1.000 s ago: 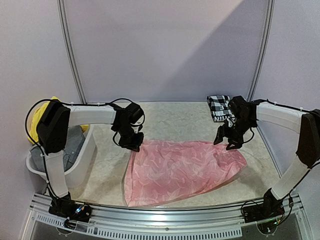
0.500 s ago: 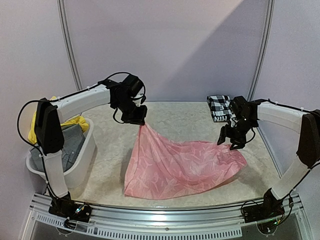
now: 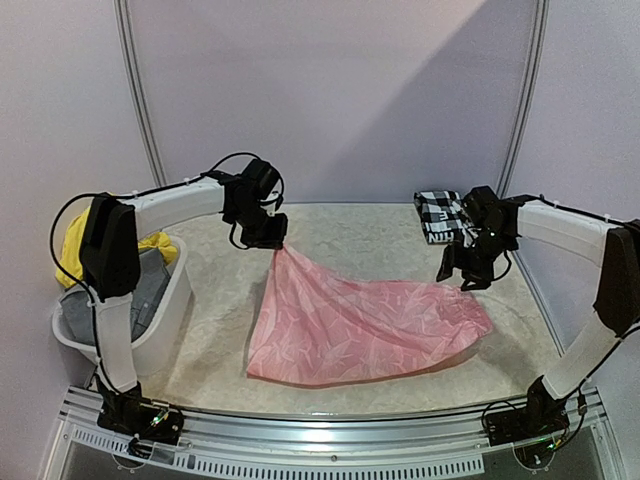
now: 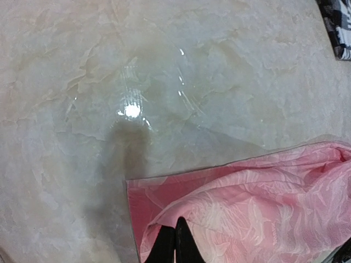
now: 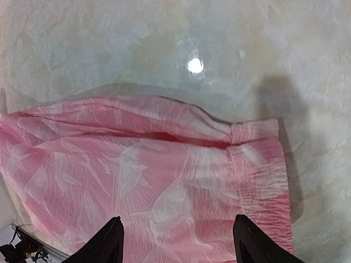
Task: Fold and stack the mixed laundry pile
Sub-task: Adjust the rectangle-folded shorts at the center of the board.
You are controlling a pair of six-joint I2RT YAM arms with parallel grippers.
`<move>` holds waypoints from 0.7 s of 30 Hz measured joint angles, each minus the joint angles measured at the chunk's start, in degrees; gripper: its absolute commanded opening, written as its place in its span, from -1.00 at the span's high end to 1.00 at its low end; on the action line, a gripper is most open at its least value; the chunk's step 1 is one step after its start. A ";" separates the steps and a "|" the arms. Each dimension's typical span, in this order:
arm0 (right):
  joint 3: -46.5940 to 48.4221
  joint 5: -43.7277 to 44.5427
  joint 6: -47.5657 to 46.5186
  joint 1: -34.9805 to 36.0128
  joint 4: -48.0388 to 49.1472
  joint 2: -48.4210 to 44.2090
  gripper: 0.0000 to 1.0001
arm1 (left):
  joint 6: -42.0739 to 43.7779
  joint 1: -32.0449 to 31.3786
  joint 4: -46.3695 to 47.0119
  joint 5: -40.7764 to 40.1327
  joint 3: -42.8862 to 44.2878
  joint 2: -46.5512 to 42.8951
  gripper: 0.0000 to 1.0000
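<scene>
A thin pink garment (image 3: pixel 350 325) with pale printed figures lies spread on the table, its far left corner lifted off the surface. My left gripper (image 3: pixel 270 240) is shut on that corner; in the left wrist view the black fingertips (image 4: pixel 176 241) pinch a pink fold (image 4: pixel 247 203). My right gripper (image 3: pixel 463 277) hangs open just above the pink garment's right end, near its gathered hem (image 5: pixel 263 175), with nothing between its fingers (image 5: pixel 107 241). A folded black-and-white checked shirt (image 3: pixel 437 215) lies at the back right. A yellow garment (image 3: pixel 80 240) and a grey one (image 3: pixel 135 290) sit in the basket.
A white plastic basket (image 3: pixel 165 325) stands at the left edge of the table. Pale walls with metal rails close in the back and sides. A metal rail (image 3: pixel 330 440) runs along the near edge between the arm bases.
My left gripper rose and moved toward the back with the pink corner, pulling the cloth up into a slope. The right gripper lifted slightly off the garment's right end.
</scene>
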 measured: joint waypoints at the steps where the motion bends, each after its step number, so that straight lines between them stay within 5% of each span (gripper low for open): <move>1: 1.20 0.59 -1.03 -0.02 -0.26 0.55 -0.40 | 0.04 0.20 0.28 0.04 0.02 0.87 1.00; 9: 11.30 5.53 -10.82 -0.11 -1.55 11.13 -0.43 | 0.55 0.50 0.72 1.44 0.09 4.59 1.00; 21: 12.15 0.57 -24.94 -0.13 -3.78 17.25 -0.11 | 1.57 0.50 0.72 2.73 0.11 4.63 1.00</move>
